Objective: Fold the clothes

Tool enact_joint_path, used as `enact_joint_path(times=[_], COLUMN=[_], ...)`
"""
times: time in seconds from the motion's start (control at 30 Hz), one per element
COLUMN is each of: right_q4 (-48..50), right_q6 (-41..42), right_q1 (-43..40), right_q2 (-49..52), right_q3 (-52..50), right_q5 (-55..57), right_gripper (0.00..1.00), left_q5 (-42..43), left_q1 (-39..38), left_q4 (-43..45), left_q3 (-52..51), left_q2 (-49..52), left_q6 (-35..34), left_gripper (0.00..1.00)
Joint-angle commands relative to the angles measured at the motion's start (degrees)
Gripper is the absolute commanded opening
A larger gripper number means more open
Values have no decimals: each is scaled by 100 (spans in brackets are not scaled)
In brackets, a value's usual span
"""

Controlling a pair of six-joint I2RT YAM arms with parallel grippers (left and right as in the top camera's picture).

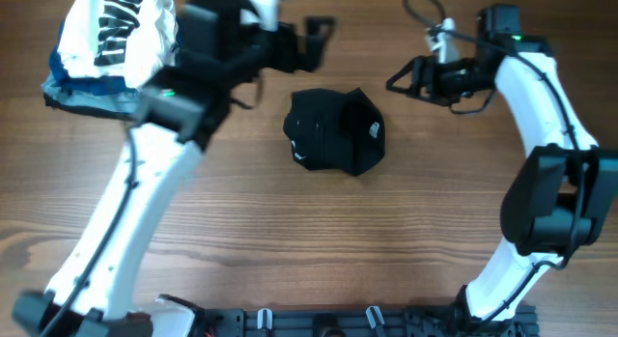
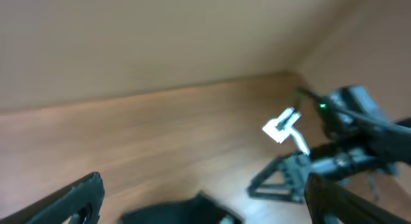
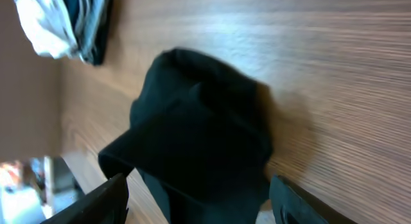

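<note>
Wood table (image 1: 290, 250) fills the overhead view. L arm (image 1: 126, 221) runs from 7 o'clock up to abt 11, its dark elbow just beside a pile at 10 o'clock: white garment w/ black lettering (image 1: 121, 33) on top of lt-blue denim (image 1: 82, 96). R arm (image 1: 546, 115) rises from 5 o'clock & bends inward at 2. Black T-shirt (image 1: 333, 132) lies as a compact bundle at table centre, flat on the wood, small white label (image 1: 375, 130) on its 3 o'clock side. Left gripper (image 1: 319, 42) hangs at 12 o'clock of the shirt, near but apart, jaws spread wide, released, gripping nothing. Right gripper (image 1: 404, 78) is at 2 o'clock of the shirt, also apart from it, jaws parted & empty. R wrist view shows the shirt lying beyond its two fingers (image 3: 109, 198), untouched. L wrist view is blurred.
</note>
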Motion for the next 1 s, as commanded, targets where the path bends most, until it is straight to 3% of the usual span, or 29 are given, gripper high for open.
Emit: enact_joint_path(times=[0.0,0.17,0.23,0.27,0.33,0.5,0.67,0.7,0.77,0.8,0.83,0.97], right_q4=[101,273,575,765,1213,2605,2190,1888,1338,1115,874,566], right_q6=[-540,-378,-221,-221,-221,-2,87,90,131,131,164,236], right_q1=[501,802,804,800,800,800,822,811,750,708,651,625], right_q2=[111,122,122,122,122,122,280,280,273,273,273,310], right_q3=[-243,-450,-581,-636,-671,-660,-662,-662,-654,-654,-656,-691], right_q5=[470,1665,2157,2212,2210,2210,2210,2210,2098,1945,1694,1176], right_gripper=[72,72,64,54,5,4,4,18,58,69,77,88], left_q5=[-232,-232,-273,-282,-321,-470,-492,-492,-492,-492,-490,-496], left_q1=[562,909,927,927,927,927,927,927,927,927,927,927], left_q4=[-658,-1237,-1303,-1305,-1298,-1316,-1447,-1488,-1565,-1582,-1582,-1554], left_q3=[-31,-31,-31,-31,-31,-31,-31,-31,-31,-31,-31,-31], left_q2=[94,166,175,179,186,262,385,420,481,494,518,522], left_q6=[-44,-39,-2,0,0,0,0,0,0,0,0,0], left_gripper=[100,100,100,100,100,100,100,100,100,100,100,100])
